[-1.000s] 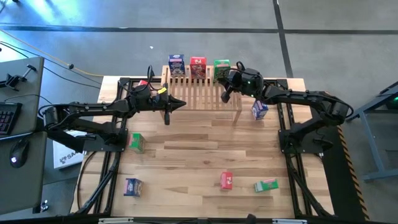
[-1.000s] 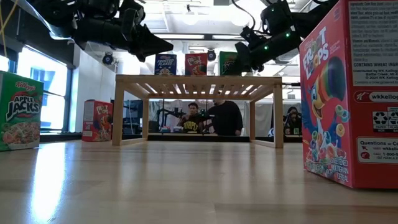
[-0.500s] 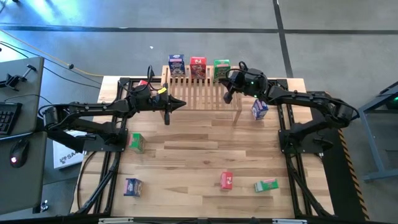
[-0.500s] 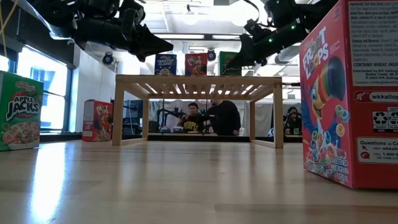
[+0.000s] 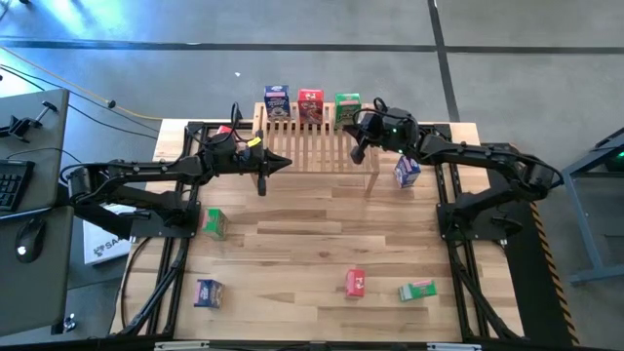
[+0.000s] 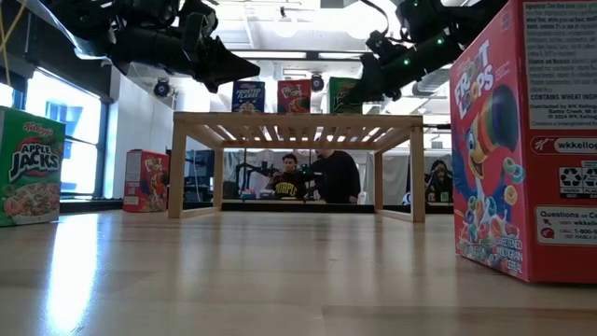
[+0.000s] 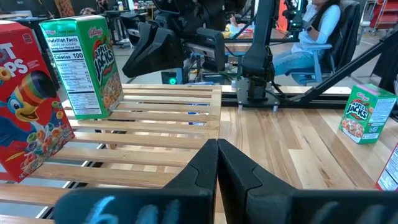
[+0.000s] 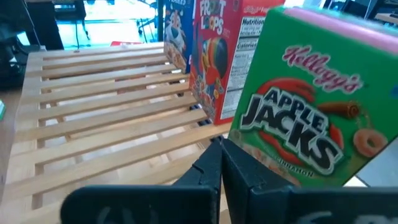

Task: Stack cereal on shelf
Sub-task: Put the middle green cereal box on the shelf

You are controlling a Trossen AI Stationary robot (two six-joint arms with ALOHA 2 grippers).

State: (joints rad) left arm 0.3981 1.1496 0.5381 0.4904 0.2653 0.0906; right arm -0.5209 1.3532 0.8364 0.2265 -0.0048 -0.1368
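The light wood slatted shelf (image 5: 317, 146) stands at the table's far middle. Along its far edge three cereal boxes stand upright on their bases: blue (image 5: 276, 99), red (image 5: 310, 103) and green (image 5: 346, 107). My right gripper (image 5: 355, 151) is shut and hovers over the shelf's right end, just in front of the green box (image 8: 305, 118), clear of it. My left gripper (image 5: 283, 164) is shut too and hangs above the shelf's left part (image 7: 155, 124). In the low view both grippers, left (image 6: 247, 67) and right (image 6: 354, 93), are above the shelf top (image 6: 297, 119).
Loose boxes stand on the table: blue (image 5: 407, 172) right of the shelf, green (image 5: 214, 223) at the left, blue (image 5: 208, 292), red (image 5: 355, 283), a green one lying flat (image 5: 416, 291) near the front, and a red one (image 5: 224, 130) behind my left arm. People sit beyond the table (image 6: 326, 175).
My right gripper has risen a little above the shelf's right end and drawn slightly toward the table's right edge, away from the green box, which stays standing on the shelf. Its fingers stay shut.
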